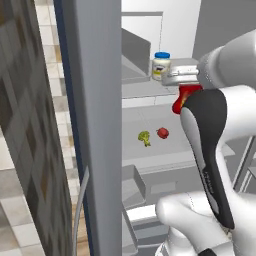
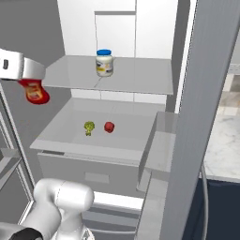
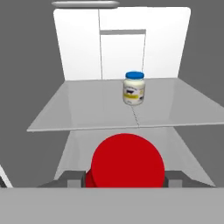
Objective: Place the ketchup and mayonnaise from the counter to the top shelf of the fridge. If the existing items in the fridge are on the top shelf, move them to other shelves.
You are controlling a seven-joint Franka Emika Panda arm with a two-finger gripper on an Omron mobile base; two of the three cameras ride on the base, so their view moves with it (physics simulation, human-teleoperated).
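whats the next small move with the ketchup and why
Probably carry it forward and a little up onto the top shelf. The gripper holds the ketchup in front of the fridge, below that shelf's edge, while the mayonnaise already stands there with bare room beside it. The broccoli floret and red ball lie one shelf lower.

The ketchup (image 2: 35,93) is bright red with a small yellow-orange patch on its label, and the mayonnaise (image 2: 104,63) is creamy pale yellow with a blue lid and a yellow-and-dark label. The top shelf (image 2: 136,79) and the shelf below it are plain light grey against a white back wall, and on the lower shelf sit a yellow-green floret (image 2: 88,127) and a red ball (image 2: 109,127). The fridge door (image 1: 97,125) is grey with a navy edge, beside a wall (image 1: 30,125) of brown and beige mottled tiles, and the counter (image 2: 225,145) is white-grey veined marble.
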